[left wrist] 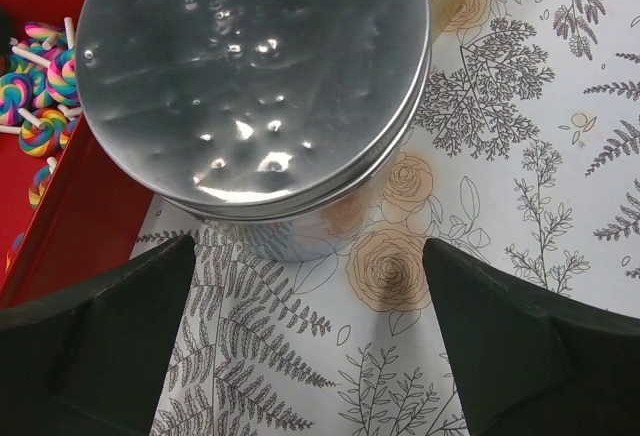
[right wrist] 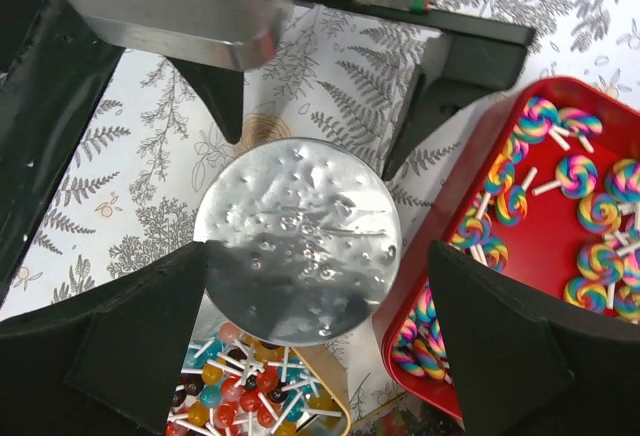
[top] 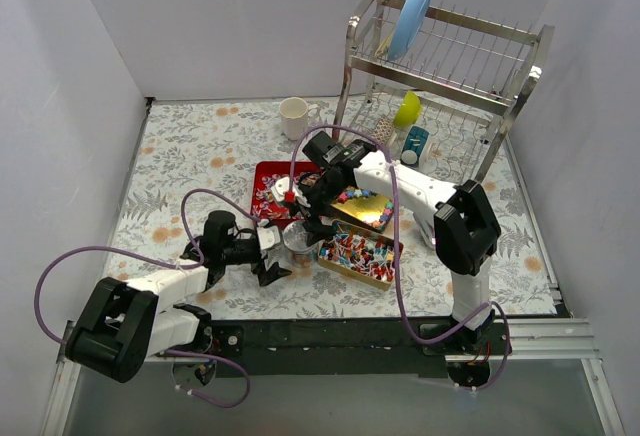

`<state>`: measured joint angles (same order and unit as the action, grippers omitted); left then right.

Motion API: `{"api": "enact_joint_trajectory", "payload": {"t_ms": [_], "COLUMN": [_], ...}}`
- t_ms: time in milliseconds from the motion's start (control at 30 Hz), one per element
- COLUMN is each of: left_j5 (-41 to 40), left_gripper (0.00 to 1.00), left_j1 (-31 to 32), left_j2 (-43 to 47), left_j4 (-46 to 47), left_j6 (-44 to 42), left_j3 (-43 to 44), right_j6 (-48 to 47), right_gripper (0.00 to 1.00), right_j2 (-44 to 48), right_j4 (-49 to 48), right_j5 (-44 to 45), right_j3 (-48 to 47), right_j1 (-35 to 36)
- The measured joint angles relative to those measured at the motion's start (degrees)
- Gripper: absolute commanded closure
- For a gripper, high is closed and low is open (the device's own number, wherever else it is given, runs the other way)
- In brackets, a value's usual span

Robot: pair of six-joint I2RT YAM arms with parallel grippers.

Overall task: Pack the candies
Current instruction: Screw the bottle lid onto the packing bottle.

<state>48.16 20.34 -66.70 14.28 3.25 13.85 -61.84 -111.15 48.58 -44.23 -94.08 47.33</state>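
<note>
From above only: one steel dish rack (top: 440, 66) at the far right with one pale blue plate (top: 412, 14) standing in it, and one white mug (top: 293, 116) at the far centre of the floral-patterned table (top: 180, 156).

Counted in that view: one flat red tray (top: 265, 171), two shallow gold trays, the farther (top: 372, 214) and the nearer (top: 350, 271), and one round silver tin (top: 298, 238) with a dimpled lid. Tin near mid-table, just left of the nearer gold tray and just near of the red tray.

From the wrist views only, the candies (right wrist: 580, 186) in detail:
- rainbow swirl lollipops on white sticks in the red tray
- small ball lollipops in many colours in the gold tray beside the tin

From above, many-coloured ball lollipops in the nearer gold tray, mixed colours in the farther. All candies in trays, none in either tool.

Left tool (left wrist: 308, 256): spread wide, holding nothing, low over the table, tin just ahead of its black fingers (left wrist: 100, 346).

Right tool (right wrist: 318, 246): also spread wide, gripping nothing, hanging over the closed tin, one finger to each side of the lid.
</note>
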Motion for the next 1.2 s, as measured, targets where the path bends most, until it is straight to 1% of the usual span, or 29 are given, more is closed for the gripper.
{"api": "enact_joint_trajectory", "payload": {"t_ms": [167, 367, 467, 633, 700, 833, 967, 1033, 1200], "left_j5": [0.02, 0.02, 0.0, -0.11, -0.17, -0.52, -0.81, -0.9, -0.96], "left_gripper": [0.02, 0.02, 0.02, 0.02, 0.02, 0.02, 0.02, 0.02, 0.02], "left_j1": [0.0, 0.0, 0.0, 0.0, 0.0, 0.0, 0.0, 0.0, 0.0], "left_j2": [0.7, 0.7, 0.7, 0.7, 0.7, 0.7, 1.03, 1.81, 4.04], "left_j4": [0.35, 0.42, 0.7, 0.98, 1.16, 1.11, -0.61, -1.6, -4.66], "left_j6": [0.02, 0.17, 0.22, 0.61, 0.9, 2.51, 4.92, 5.97, 8.57], "left_j3": [-0.42, -0.42, -0.42, -0.42, -0.42, -0.42, 0.17, 0.61, 3.37], "right_j6": [-3.13, -5.88, -6.56, -5.75, -4.17, 0.76, 8.07, 11.34, 19.12], "right_gripper": [0.02, 0.04, 0.09, 0.2, 0.23, 0.27, 0.31, 0.35, 0.38], "right_j2": [-0.55, -4.7, -4.79, -4.55, -3.08, 2.91, 8.59, 10.21, 11.47], "right_j4": [3.23, 7.8, 8.61, 7.52, 4.57, -4.66, -14.19, -17.4, -23.41], "right_j5": [0.13, -0.24, -0.33, -0.52, -0.61, 0.55, 3.32, 4.81, 8.2], "right_j3": [-1.44, -4.96, -5.14, -4.33, -1.66, 7.67, 16.2, 18.56, 21.07], "right_j1": [1.07, 1.44, 1.44, 1.44, 1.42, 1.51, 1.73, 1.9, 2.21]}}
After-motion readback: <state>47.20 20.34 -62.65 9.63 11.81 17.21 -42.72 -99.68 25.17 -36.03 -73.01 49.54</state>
